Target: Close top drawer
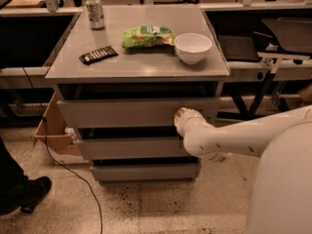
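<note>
Speckled flooring runs under a grey cabinet whose flat counter [146, 65] carries 4 things: a drink can [95, 12] at the back left, a black remote-like slab [98, 55] nearer the front, a green snack bag [147, 36] in the middle, and a white bowl [193, 48] just right of the bag. Light wooden workbenches line the wall behind.

Directly below the counter sits the top drawer [122, 113], its plain grey front as wide as the cabinet, with a dark gap between its upper edge and the counter's underside. 2 narrower drawer fronts [131, 148] are stacked beneath it.

From the right, a white arm [234, 138] reaches across to the cabinet. Its end effector [181, 115] meets the top drawer's front panel toward the right end, tip against the grey face. Whether it is clenched or released cannot be told from this angle.

At the left, a cardboard box [51, 133] stands beside the cabinet, a black cable [73, 172] trails over the floor, and a dark shoe [27, 194] shows in the lower corner.
</note>
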Robot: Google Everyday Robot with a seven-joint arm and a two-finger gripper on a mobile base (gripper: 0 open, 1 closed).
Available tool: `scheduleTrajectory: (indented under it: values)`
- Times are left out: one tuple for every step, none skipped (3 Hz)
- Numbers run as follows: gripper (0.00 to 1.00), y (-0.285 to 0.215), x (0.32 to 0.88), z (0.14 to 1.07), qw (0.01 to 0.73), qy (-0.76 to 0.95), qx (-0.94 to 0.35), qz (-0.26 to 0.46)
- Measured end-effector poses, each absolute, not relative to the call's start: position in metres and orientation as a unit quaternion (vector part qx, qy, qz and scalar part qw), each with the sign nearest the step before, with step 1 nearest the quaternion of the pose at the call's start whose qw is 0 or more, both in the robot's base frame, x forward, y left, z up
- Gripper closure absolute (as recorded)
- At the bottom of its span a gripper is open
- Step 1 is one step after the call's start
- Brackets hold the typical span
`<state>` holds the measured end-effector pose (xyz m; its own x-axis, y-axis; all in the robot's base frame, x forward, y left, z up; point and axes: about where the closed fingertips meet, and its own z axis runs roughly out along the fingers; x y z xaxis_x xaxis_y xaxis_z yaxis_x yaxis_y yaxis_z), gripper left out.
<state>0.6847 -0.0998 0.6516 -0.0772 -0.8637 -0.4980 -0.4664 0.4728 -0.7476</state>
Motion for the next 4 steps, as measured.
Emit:
scheduleTrajectory:
  values:
    - [1.00, -0.102, 0.684, 0.653, 0.491, 0.705, -0.469, -0.202]
    - [1.00, -0.111, 0.671, 0.659, 0.490, 0.714, -0.468, -0.175]
    - [1.00, -0.150, 0.623, 0.675, 0.461, 0.741, -0.469, -0.133]
    - [1.00, -0.180, 0.590, 0.678, 0.432, 0.767, -0.459, -0.118]
